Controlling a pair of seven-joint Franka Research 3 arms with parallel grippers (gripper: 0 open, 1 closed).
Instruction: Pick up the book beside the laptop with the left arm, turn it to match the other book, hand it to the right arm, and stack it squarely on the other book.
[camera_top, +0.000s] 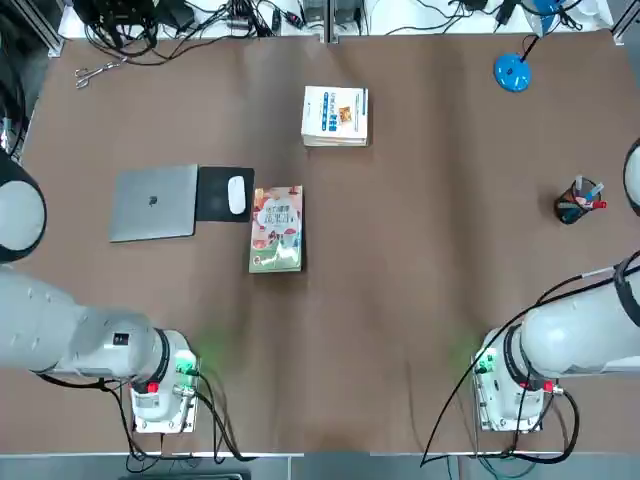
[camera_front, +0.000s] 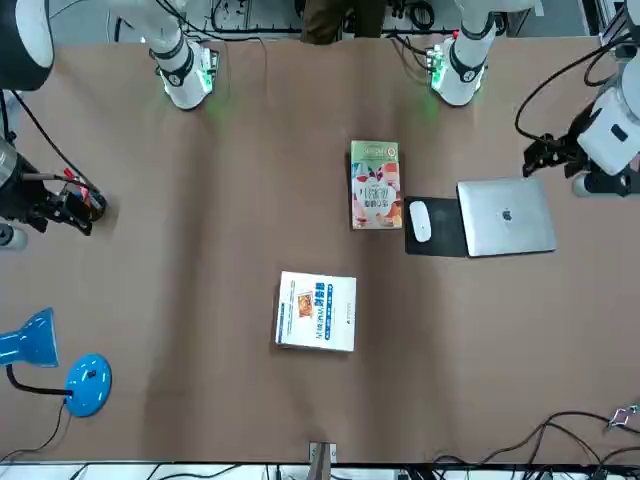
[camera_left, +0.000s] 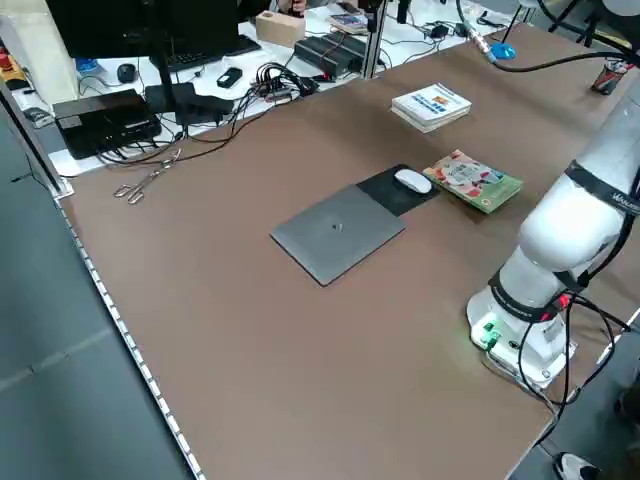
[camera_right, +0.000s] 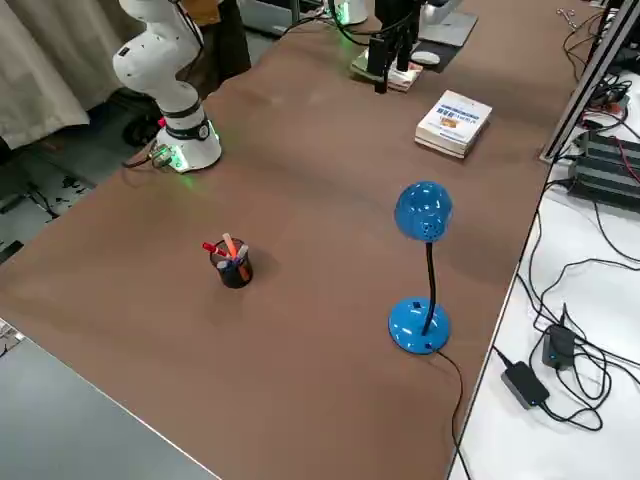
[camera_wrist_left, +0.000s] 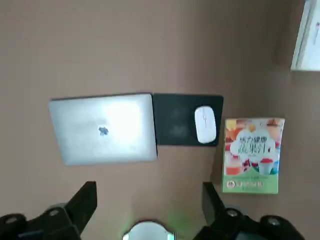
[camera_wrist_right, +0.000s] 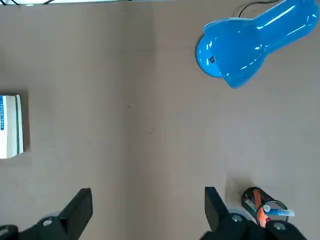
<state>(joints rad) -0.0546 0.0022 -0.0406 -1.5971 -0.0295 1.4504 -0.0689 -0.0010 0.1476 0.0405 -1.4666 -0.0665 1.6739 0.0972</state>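
The colourful book (camera_top: 277, 228) lies flat on the brown table, its long side pointing from near to far and its green end nearer the arms' bases. It is just right of the mouse pad that adjoins the silver laptop (camera_top: 152, 203). The other book (camera_top: 335, 115), white with blue lettering, lies farther back. My left gripper (camera_wrist_left: 149, 200) hangs open high above the table, on the near side of the laptop (camera_wrist_left: 103, 128), with the book (camera_wrist_left: 254, 155) off to one side. My right gripper (camera_wrist_right: 147, 205) is open and empty, high over the right side of the table.
A black mouse pad (camera_top: 225, 193) with a white mouse (camera_top: 237, 194) sits between laptop and book. A blue desk lamp (camera_top: 512, 72) stands at the back right, and a pen cup (camera_top: 578, 202) at the right. Scissors (camera_top: 95, 71) lie at the back left.
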